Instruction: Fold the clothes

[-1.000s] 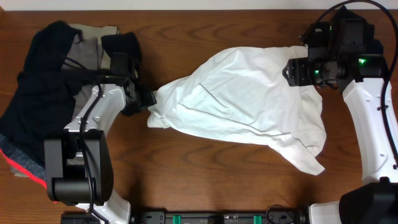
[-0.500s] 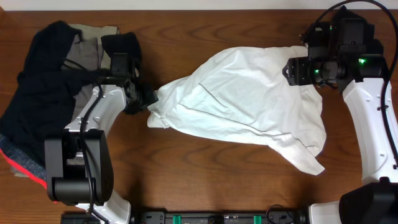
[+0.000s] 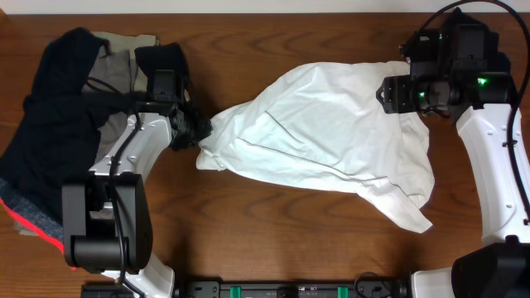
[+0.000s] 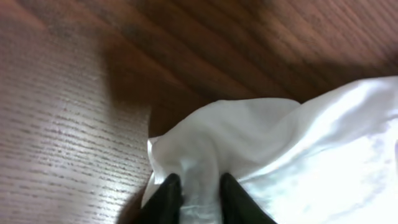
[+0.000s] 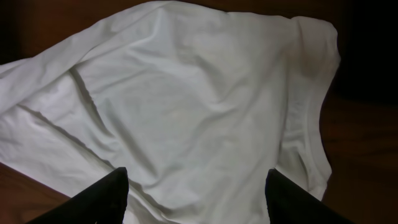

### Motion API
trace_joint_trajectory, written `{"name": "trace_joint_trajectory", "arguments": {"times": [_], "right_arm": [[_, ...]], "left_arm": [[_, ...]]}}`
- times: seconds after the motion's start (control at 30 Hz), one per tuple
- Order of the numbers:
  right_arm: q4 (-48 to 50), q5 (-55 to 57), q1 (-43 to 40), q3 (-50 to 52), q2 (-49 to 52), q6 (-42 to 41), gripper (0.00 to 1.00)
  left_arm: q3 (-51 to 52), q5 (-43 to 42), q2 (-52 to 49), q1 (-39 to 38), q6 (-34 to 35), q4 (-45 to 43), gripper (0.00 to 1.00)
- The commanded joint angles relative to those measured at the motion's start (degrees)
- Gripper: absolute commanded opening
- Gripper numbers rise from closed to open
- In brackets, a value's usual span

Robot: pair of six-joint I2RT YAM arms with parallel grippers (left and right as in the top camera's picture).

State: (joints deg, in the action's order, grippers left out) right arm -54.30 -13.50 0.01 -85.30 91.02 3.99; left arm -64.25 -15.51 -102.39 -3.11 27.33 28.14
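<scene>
As seen from overhead, the white T-shirt lay crumpled across the middle and right of the wooden worktop, with one corner trailing toward the near right. The left pincer sat at the shirt's left edge, in contact with the cloth. The right pincer stood over the shirt's far right part; this view did not show how its jaws were set. A pile of dark garments occupied the far left of the worktop, well apart from the shirt. A grey garment lay at the far side of the pile, and a red-hemmed garment showed at its near edge.

In the left wrist view, the left pincer was closed narrow, and its two black fingers pinched a raised fold of the white T-shirt. The bare worktop lay just beside that fold.

In the right wrist view, the right pincer stood wide, with its fingers far apart and nothing gripped between them. The white T-shirt spread wrinkled ahead of it, with the collar band at the right. Whether the fingers touched the cloth could not be told.
</scene>
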Motion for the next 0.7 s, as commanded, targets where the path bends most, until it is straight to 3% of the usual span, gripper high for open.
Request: {"name": "trace_joint_trajectory", "arguments": {"times": [0.0,0.07,0.27,0.67], "right_arm": [[0.13,-0.02,0.17,0.02,0.39,-0.07,0.69],[0.13,-0.02,0.17,0.02,0.39,-0.07,0.68],[0.46,-0.02,0.17,0.02,0.39,-0.07,0.69],[1.46,-0.04,0.17,0.02,0.39,-0.09,0.66]], "left_arm": [[0.26,-0.39,-0.61,0.02,0.00,0.00,0.13],[0.28,-0.37,-0.61,0.02,-0.02,-0.02,0.06],[-0.61,-0.26,-0.46,0.20,-3.04,-6.54,0.06],[-18.25,14.34,0.39,-0.28,-13.38,-9.46,0.06]]}}
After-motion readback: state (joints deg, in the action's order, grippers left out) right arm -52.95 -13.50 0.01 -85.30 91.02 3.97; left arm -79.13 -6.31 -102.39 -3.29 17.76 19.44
